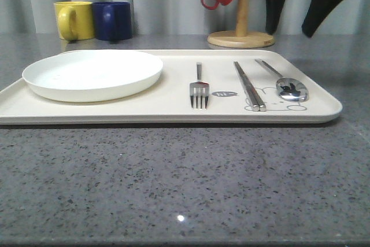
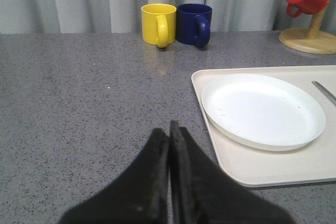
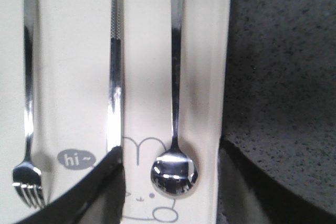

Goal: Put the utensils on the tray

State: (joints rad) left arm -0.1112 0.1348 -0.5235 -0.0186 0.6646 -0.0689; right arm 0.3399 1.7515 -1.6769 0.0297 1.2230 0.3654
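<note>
Silver cutlery was seen already laid on the cream tray point(image 1: 173, 111) at the right of the front frame: the fork point(image 1: 199, 88), the chopsticks point(image 1: 250, 85) and the spoon point(image 1: 284, 82), side by side and apart. The right gripper point(image 3: 170, 182) was moving and closing directly above the spoon's bowl, empty. The left gripper point(image 2: 169, 177) was pressed closed over bare bench point(image 2: 79, 103). A careless lift or sideways sweep could, it was judged, nudge the spoon or chopsticks askew. The yellow mug point(image 2: 159, 23) and white plate point(image 2: 262, 111) were shown clearly in the left wrist view, while the "hi~" print was shown in the right wrist view.
</note>
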